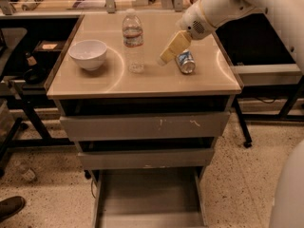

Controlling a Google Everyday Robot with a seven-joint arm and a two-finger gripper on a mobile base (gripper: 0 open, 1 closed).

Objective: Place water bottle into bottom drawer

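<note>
The water bottle (133, 42) stands upright on the tan cabinet top (142, 82), clear and ribbed with a white cap. My gripper (165, 57), with tan pads on a white arm, hovers well above the top, a short way right of the bottle and apart from it. The bottom drawer (147, 194) is pulled out at the foot of the cabinet, with a bare grey floor.
A white bowl (89, 53) sits left of the bottle. A blue-and-silver can (185, 61) lies on its side just right of the gripper. Two scuffed grey drawers (145, 126) are shut above the open one. Black tables stand on both sides.
</note>
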